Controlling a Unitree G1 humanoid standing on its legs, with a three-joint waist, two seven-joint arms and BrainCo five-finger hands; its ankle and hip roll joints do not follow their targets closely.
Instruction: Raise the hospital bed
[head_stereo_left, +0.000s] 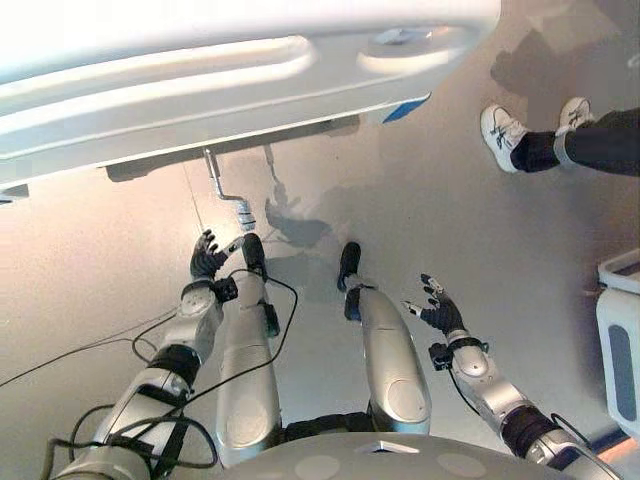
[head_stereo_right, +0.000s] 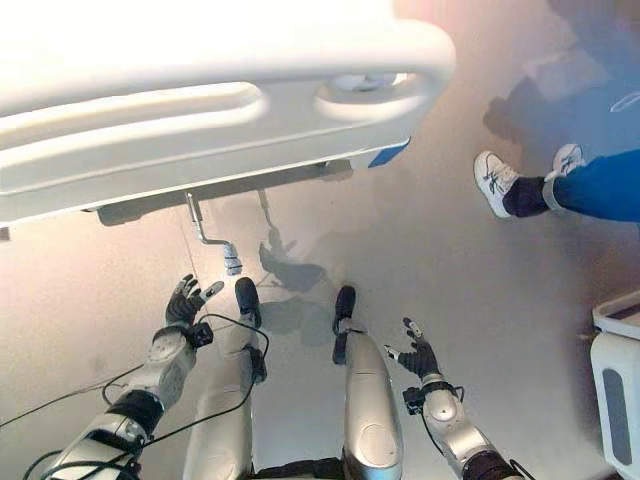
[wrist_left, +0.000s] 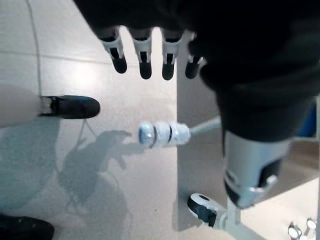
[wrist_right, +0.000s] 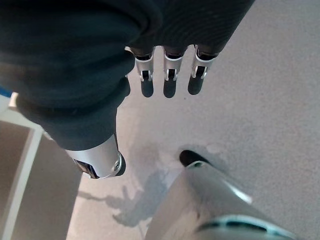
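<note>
The bed (head_stereo_left: 200, 90) lies ahead of both hands. Its crank (head_stereo_left: 228, 192) hangs below the frame, just ahead of the open left hand (head_stereo_left: 205, 258). The open right hand (head_stereo_left: 438, 308) is well right of the crank. A person's shoes (head_stereo_left: 503, 135) stand far right, beyond it.

The white hospital bed (head_stereo_left: 200, 90) spans 10 to 1 o'clock, its bent metal crank handle (head_stereo_left: 228, 190) hanging below toward the floor.
</note>
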